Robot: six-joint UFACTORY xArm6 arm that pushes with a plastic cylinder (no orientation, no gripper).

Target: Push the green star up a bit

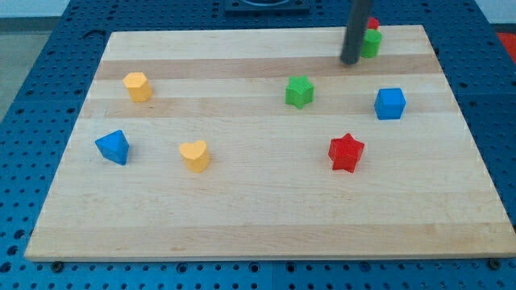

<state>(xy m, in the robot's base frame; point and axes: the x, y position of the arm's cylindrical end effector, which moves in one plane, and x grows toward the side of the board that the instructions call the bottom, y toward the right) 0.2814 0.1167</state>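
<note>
Wooden board (266, 234) fills most of the view, w/ blue pegboard table (32, 97) around it. My rod comes down from the view's top; my tip (350, 61) sits on the board near the top edge, at abt 1 o'clock from board centre. No jaws on this rig, just the bare rod, so nothing is grasped or released.

Blocks, big to small as they read here: red star (346, 152) at 4 o'clock from centre; blue cube (389, 103) at 3; blue triangular block (113, 147) at 9; yellow heart (194, 155) at 8; yellow block (138, 86), shape unclear, at 10; green star (299, 91), the task's thing, just right of centre and a bit up; green block (372, 43) just right of my tip at the top edge, w/ a sliver of red block (372, 23) behind it, mostly hidden by the rod.

My tip is at 1 o'clock from the green star, apart from it, i.e. on the wrong side for an upward push. I judge 3 risks:
1. Going straight at the star from here shoves it down or left, opposite of what's asked.
2. Swinging round to its 6 o'clock side on too tight an arc could clip it; too wide to the right could nudge the blue cube or red star.
3. Off-centre contact on a star point spins it or sends it slanting, and an overlong push takes it past "a bit".
</note>
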